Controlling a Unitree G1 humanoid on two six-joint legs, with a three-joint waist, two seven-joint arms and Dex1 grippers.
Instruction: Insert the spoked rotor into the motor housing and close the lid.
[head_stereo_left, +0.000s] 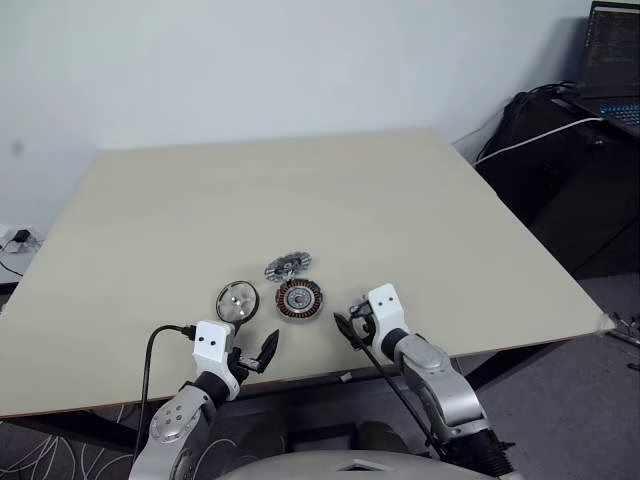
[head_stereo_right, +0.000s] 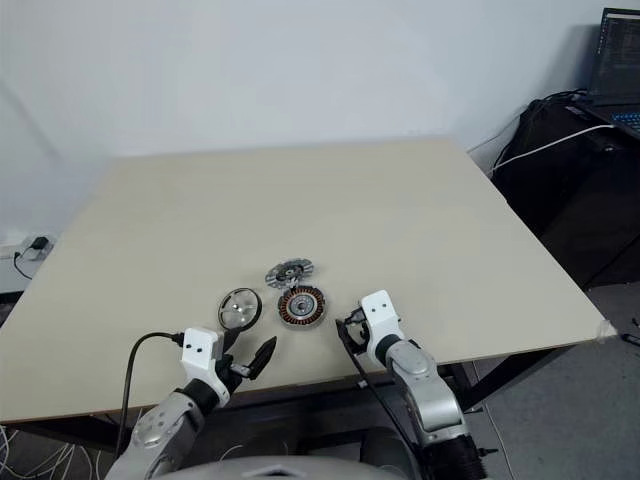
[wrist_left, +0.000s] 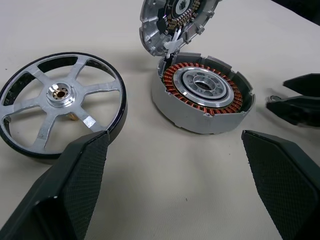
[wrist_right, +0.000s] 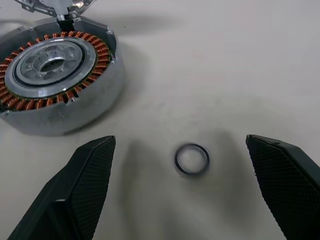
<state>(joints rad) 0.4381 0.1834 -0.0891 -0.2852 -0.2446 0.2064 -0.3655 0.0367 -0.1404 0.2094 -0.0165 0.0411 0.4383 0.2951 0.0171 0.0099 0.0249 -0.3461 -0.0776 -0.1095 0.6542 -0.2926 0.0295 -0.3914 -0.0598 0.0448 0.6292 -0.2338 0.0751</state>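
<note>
Both sets of fingers wide open, empty; small ring (wrist_right: 191, 159) between right fingers (wrist_right: 82, 185) risks being grabbed instead of rotor (wrist_left: 60, 105).

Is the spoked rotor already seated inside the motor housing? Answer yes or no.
No: the spoked rotor lies on the table beside the motor housing.

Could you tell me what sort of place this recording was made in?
Probably an office or lab test area: a plain beige table against a white wall, an open laptop showing code on a dark side desk, and cables on the floor.
</note>
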